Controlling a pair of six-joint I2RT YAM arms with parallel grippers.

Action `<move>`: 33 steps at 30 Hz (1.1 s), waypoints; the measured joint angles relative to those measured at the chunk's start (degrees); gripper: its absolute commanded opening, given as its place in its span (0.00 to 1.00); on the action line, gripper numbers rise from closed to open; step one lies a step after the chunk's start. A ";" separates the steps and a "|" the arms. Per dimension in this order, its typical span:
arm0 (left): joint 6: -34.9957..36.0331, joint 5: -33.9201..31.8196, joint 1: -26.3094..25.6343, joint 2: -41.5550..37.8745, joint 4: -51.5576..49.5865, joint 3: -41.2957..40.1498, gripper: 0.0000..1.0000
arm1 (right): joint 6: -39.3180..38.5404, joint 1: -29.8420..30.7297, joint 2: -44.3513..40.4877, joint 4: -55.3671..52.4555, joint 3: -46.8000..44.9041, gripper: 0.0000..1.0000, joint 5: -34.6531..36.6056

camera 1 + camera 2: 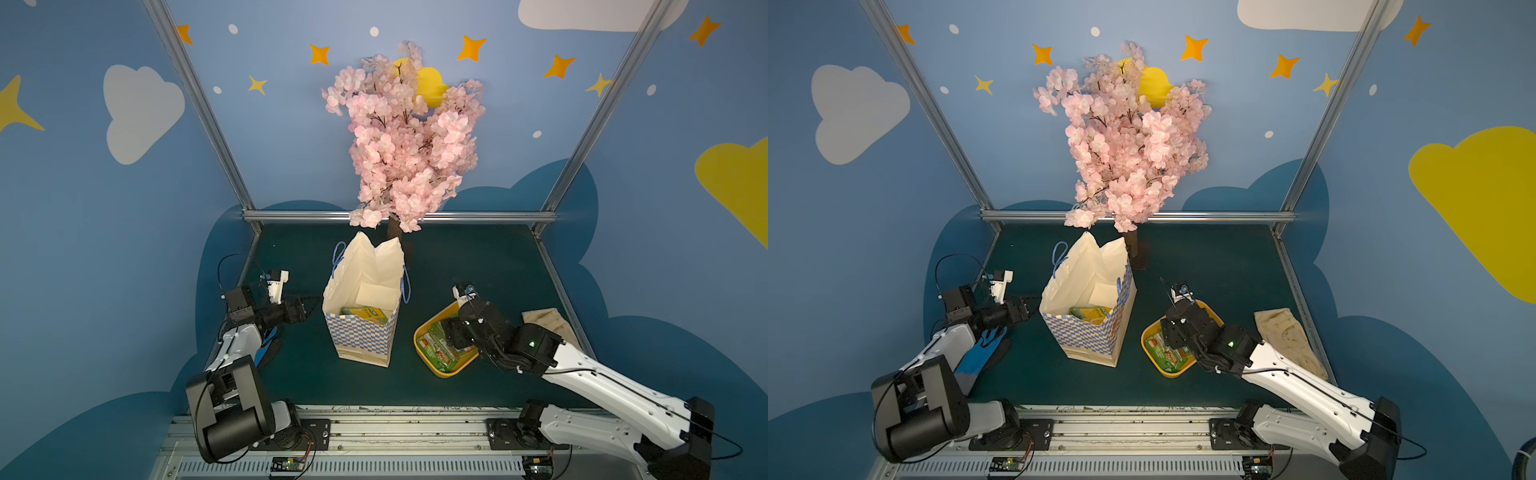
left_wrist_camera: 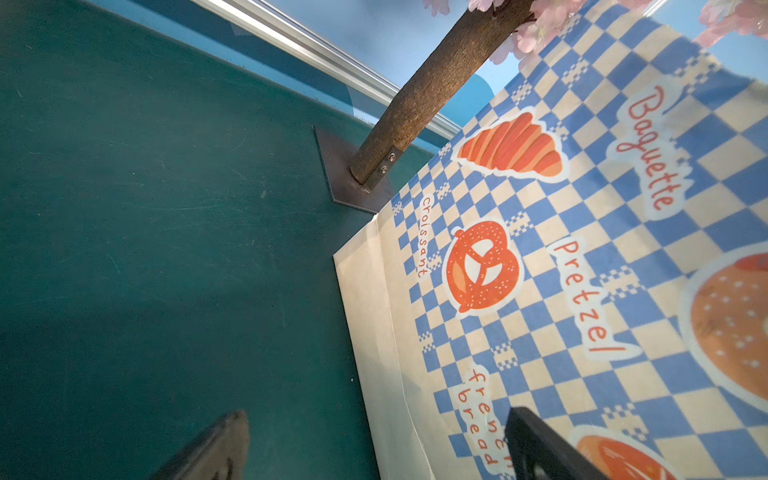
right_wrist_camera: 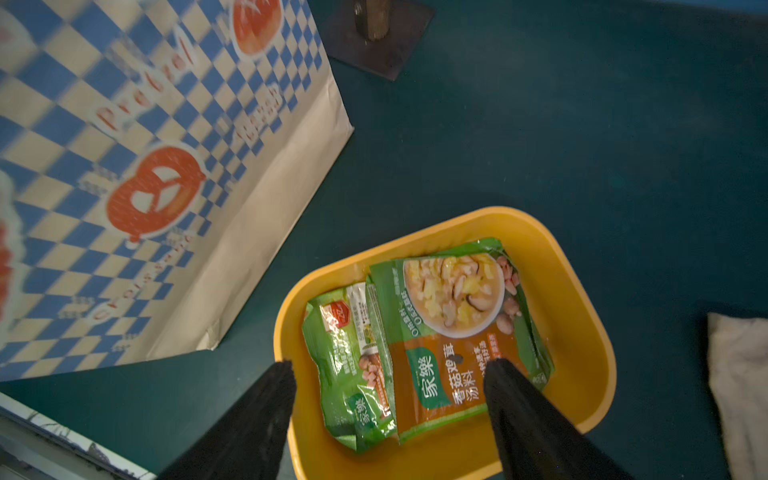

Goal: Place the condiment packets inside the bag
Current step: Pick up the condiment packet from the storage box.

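Green condiment packets (image 3: pixel 449 332), beneath spread right tool (image 3: pixel 390 363)

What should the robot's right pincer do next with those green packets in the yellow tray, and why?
Probably lower the right pincer and pinch the big soup-picture packet. Its jaws stand open just above the yellow tray, where that packet and a smaller packet lie, and only one packet sits in the bag.
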 measured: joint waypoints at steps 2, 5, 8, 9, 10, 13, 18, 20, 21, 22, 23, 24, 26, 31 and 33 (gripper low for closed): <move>0.00 0.00 0.00 0.00 -0.02 0.00 1.00 | 1.20 -0.07 0.92 -0.02 -1.33 0.77 -0.70; 0.00 -0.02 0.00 0.00 0.00 0.00 1.00 | 2.54 -0.11 2.21 0.57 -3.17 0.77 -1.66; 0.00 -0.02 0.00 0.00 -0.02 0.00 1.00 | 3.45 -0.22 4.66 1.64 -4.59 0.76 -2.36; 0.00 -0.02 0.00 0.00 0.00 0.00 1.00 | 3.87 -0.26 5.77 1.77 -4.72 0.76 -2.47; 0.00 -0.04 0.00 0.00 0.00 0.00 1.00 | 4.22 -0.33 7.28 1.90 -4.72 0.76 -2.60; 0.00 -0.04 0.00 0.00 -0.02 0.00 1.00 | 4.68 -0.55 11.65 2.40 -4.66 0.72 -2.64; 0.00 -0.09 0.00 0.00 -0.02 0.00 1.00 | 4.15 -0.90 19.39 3.02 -3.82 0.61 -2.12; 0.00 -0.17 0.00 0.00 0.00 0.00 1.00 | 3.78 -1.05 21.90 3.37 -3.28 0.57 -1.79; 0.00 -0.20 0.00 0.00 -0.02 0.00 1.00 | 3.48 -1.20 23.45 3.69 -2.93 0.53 -1.40; 0.00 -0.22 0.00 0.00 0.00 0.00 1.00 | 3.52 -1.29 24.48 3.76 -2.62 0.51 -1.05; 0.00 -0.22 0.00 0.00 0.00 0.00 1.00 | 3.41 -1.46 25.29 3.96 -2.43 0.47 -0.76; 0.00 -0.22 0.00 0.00 0.00 0.00 1.00 | 3.13 -1.53 26.03 4.11 -2.25 0.43 -0.46; 0.00 -0.22 0.00 0.00 0.00 0.00 1.00 | 3.17 -1.62 27.02 4.44 -2.12 0.36 0.24; 0.00 -0.24 0.00 0.00 0.00 0.00 1.00 | 3.28 -2.12 27.39 4.83 -2.12 0.08 2.32; 0.00 -0.24 0.00 0.00 -0.02 0.00 1.00 | 3.52 -2.34 27.04 4.90 -2.12 0.00 3.50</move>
